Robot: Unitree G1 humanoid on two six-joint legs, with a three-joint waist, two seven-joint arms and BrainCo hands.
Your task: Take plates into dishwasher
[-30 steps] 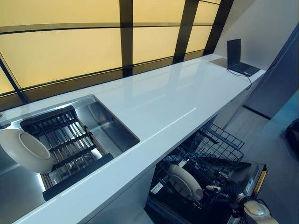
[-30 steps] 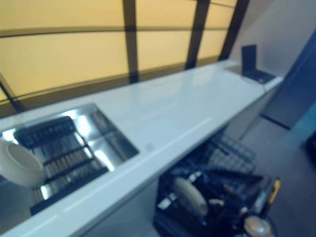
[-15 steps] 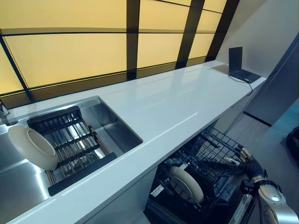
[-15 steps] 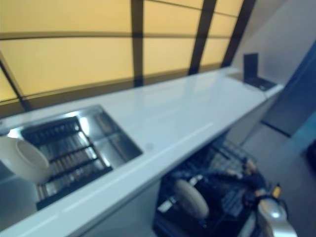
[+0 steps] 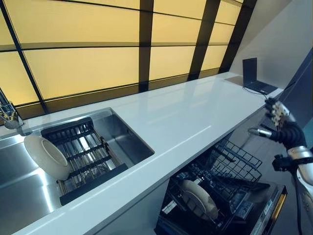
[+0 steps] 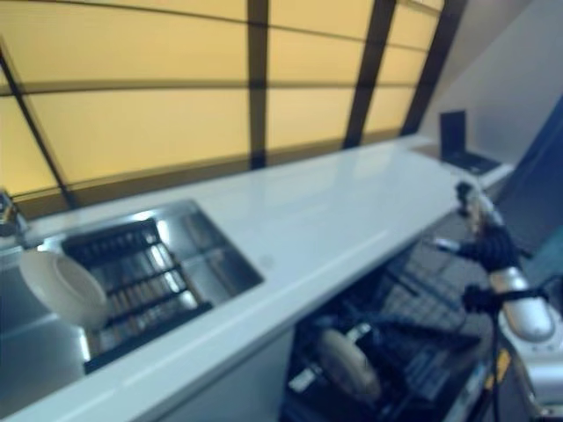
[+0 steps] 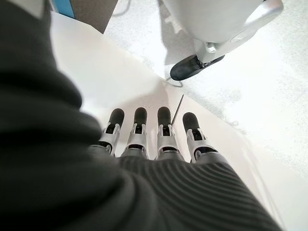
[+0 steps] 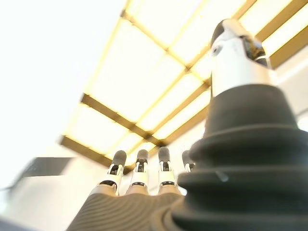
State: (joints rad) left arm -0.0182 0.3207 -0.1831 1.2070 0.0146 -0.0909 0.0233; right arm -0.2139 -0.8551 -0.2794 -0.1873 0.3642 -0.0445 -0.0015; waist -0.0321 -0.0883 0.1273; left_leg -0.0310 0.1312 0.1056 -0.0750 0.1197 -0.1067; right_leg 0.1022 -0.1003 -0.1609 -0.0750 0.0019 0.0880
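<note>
**One plate racked, one waiting in the sink**

The right hand (image 5: 282, 128) hangs empty above the open dishwasher (image 5: 230, 196), fingers straight and spread. One plate (image 5: 199, 198) stands in its rack; the other plate (image 5: 47, 156) leans on edge against the dark drying rack (image 5: 83, 154) in the sink (image 5: 122, 142), well apart from that hand.

The right hand (fingers straight, nothing held) is likely the better reach. Lift the plate clear of the sink wall, cross the bare counter (image 5: 195, 112), then lower past the counter's front edge. The laptop (image 5: 255, 76) sits far off.
</note>
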